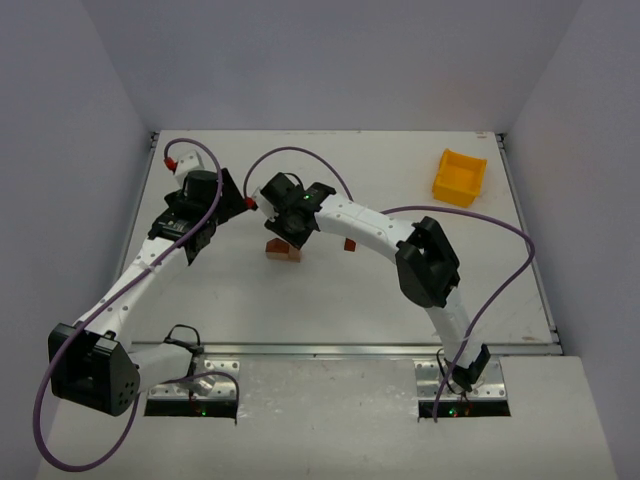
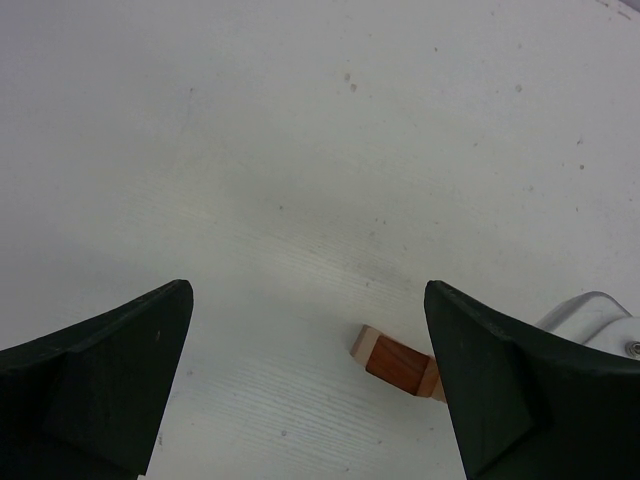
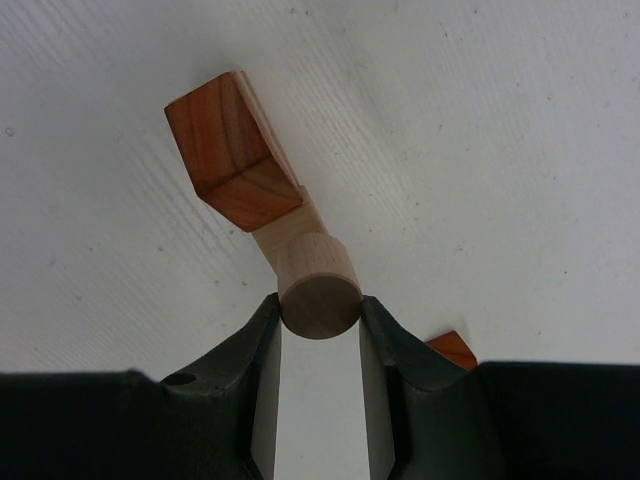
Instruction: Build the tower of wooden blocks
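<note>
Placing a pale wooden cylinder onto the wood block tower appears to be the step in hand; the right tool is clenched on the cylinder, one finger on each side of its round body, the flat end facing the wrist camera; the tower, so far only a low cluster, lies near the middle of the tabletop directly beneath that tool, and shows a reddish-brown block set against a pale bar; whether the cylinder already rests on the bar or hangs just above it cannot be told. Done well, the step probably calls for a straight descent with the cylinder square to the bar, a release only once it is seated, and a straight lift away, since such small, light pieces are likely to shift at a touch; the left tool is released, jaws wide, hovering just left of the tower, and is best held clear; a loose reddish cube lies just right of the tower, apart from it. Surface: white, faintly grained, speckled, apparently smooth, so blocks may slide. Room: plain pale walls on three sides; a yellow bin near the far right corner, well apart; purple cables looping over both arms.
</note>
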### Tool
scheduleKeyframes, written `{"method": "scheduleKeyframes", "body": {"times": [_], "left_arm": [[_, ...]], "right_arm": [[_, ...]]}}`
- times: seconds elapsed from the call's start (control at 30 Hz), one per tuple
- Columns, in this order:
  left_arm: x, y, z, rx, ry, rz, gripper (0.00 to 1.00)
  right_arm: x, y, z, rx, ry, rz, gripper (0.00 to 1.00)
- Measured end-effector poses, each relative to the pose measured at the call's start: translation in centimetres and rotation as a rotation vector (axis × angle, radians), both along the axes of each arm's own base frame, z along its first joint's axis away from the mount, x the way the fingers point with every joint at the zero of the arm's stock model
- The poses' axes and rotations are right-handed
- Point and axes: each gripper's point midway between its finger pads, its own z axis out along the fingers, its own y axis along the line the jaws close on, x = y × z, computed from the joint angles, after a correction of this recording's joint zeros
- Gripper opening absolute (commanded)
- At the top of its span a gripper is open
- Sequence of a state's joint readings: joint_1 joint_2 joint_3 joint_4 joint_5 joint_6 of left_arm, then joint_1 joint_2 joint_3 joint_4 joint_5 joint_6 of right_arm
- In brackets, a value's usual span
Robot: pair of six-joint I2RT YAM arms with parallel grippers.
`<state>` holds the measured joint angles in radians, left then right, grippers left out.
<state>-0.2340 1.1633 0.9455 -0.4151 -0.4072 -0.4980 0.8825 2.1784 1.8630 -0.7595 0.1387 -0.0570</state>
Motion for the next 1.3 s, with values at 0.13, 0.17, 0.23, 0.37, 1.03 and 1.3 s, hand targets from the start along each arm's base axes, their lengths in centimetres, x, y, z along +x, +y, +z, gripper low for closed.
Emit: {"method": "scheduleKeyframes", "body": {"times": [0.13,0.17,0.23,0.37,1.03,1.3], "left_arm": [[-0.1,0.0,-0.1,0.001,0.003,0.000,1.00],[-0.1,0.0,-0.1,0.001,0.004,0.000,1.00],[-0.1,0.0,-0.1,0.002,0.007,0.000,1.00],[-0.2,0.1,-0.2,0.005,0.014,0.001,1.00],[-0.5,0.2,-0.6,0.011,0.031,0.001,1.00],[-0.6,0.2,-0.7,0.014,0.036,0.001,1.00]], "right_arm": [[-0.1,0.0,0.0,-0.003,0.005,0.001,0.10],[-0.2,0.0,0.0,-0.002,0.006,0.002,0.10],[-0.3,0.0,-0.1,-0.003,0.010,0.004,0.11],[-0.4,0.1,-0.3,-0.004,0.017,0.007,0.11],[-0.3,0.5,-1.1,-0.015,0.036,0.011,0.13],[-0.3,0.6,-1.2,-0.021,0.040,0.012,0.14]]}}
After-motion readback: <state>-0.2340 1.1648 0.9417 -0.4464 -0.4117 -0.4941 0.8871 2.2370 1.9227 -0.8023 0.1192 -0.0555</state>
